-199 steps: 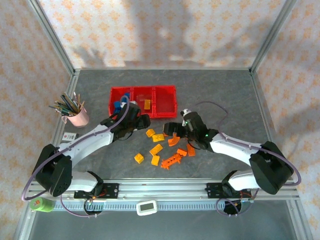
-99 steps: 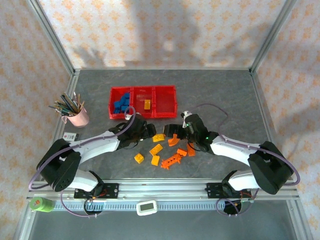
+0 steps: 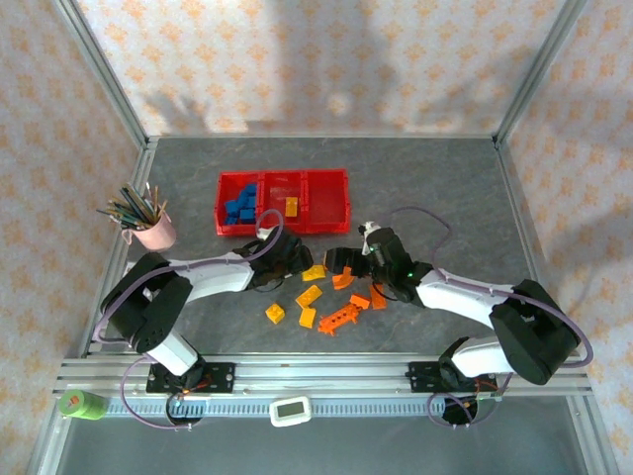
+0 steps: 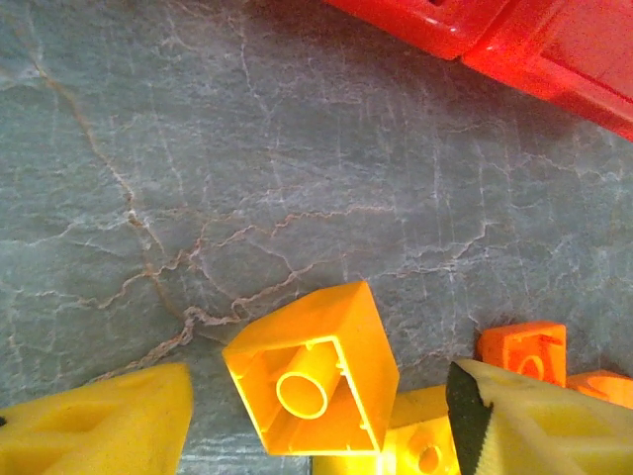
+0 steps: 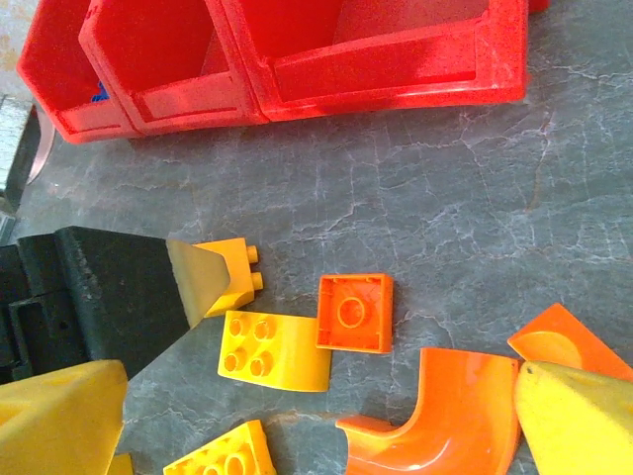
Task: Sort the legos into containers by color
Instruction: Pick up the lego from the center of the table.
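The red three-bin tray (image 3: 330, 203) holds blue bricks (image 3: 240, 204) in its left bin and one yellow brick (image 3: 292, 206) in the middle bin. Yellow and orange legos lie in front of it, among them a long toothed orange piece (image 3: 339, 319). My left gripper (image 4: 316, 421) is open low over the table, its fingers either side of a yellow square brick (image 4: 312, 371) lying on its side without touching it. My right gripper (image 5: 316, 426) is open above an orange square brick (image 5: 354, 312), an orange curved piece (image 5: 445, 421) and a yellow curved brick (image 5: 275, 351).
A pink cup of pencils (image 3: 150, 230) stands at the left. The two grippers (image 3: 295, 259) (image 3: 341, 262) are close together over the same pile. The left gripper's black finger (image 5: 99, 297) covers part of a yellow brick (image 5: 232, 272). More yellow bricks (image 3: 275, 313) lie nearer the front.
My left gripper has come away from the tray's left bin, forward and right, down to the yellow bricks. The blue bricks in the bin are uncovered. The right gripper has barely moved.
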### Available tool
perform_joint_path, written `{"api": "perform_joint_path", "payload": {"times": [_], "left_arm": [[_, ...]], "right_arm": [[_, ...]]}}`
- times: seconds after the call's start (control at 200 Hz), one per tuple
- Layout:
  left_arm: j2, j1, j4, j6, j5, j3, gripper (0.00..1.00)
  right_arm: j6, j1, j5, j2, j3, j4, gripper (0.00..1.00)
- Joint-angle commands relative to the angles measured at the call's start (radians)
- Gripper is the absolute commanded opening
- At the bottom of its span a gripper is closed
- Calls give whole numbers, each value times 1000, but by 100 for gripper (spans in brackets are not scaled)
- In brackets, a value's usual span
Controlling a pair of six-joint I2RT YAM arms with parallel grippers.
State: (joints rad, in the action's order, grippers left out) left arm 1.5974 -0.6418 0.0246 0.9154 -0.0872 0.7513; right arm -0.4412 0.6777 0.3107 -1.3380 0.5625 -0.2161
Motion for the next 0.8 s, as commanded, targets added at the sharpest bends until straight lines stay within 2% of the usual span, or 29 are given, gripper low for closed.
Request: {"api": "perform_joint_path", "payload": {"times": [0.0, 0.43, 0.796], "left_arm": [[24, -9, -28, 7, 24, 25, 68], [94, -9, -75, 25, 12, 40, 51], [76, -9, -79, 19, 16, 52, 39]], "right_arm": [[18, -4, -24, -5, -8, -23, 100], [20, -4, -19, -10, -4, -22, 100], [19, -5, -19, -7, 1, -16, 100]]}}
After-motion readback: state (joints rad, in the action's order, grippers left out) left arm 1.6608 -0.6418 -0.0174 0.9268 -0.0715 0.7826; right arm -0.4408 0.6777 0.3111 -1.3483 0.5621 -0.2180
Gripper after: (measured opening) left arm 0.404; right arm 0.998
